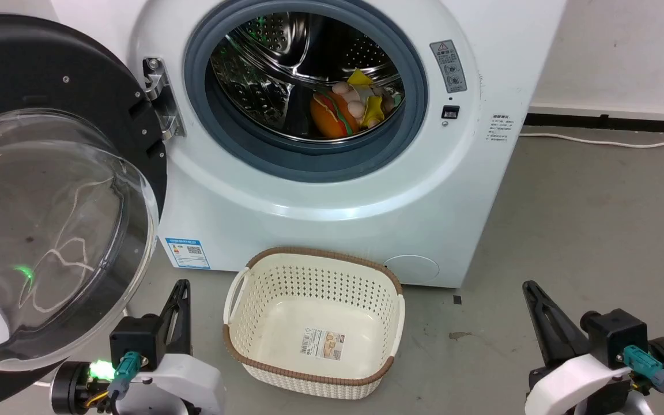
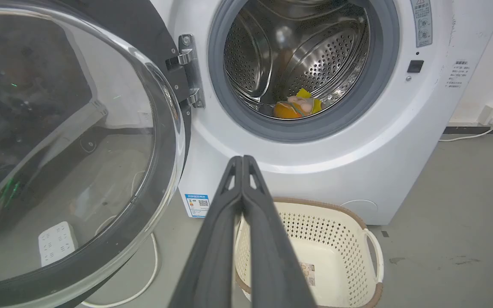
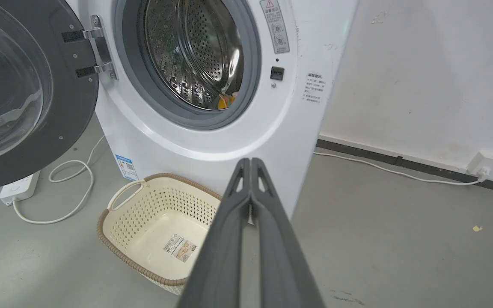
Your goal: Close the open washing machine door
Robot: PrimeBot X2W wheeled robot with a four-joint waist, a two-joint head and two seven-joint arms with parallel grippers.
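Washing machine door (image 1: 49, 230) stands wide open at the left of the washing machine (image 1: 332, 207), hung on its hinge; left pincer (image 2: 242, 159) and right pincer (image 3: 250, 160) each pressed tip to tip, holding nothing; cream basket (image 1: 309, 276) on the floor between them.

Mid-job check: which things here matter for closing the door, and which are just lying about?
Job: washing machine door, open; washing machine; left gripper, nearest the door.
Lying about: cream basket; toys in the drum; power strip.
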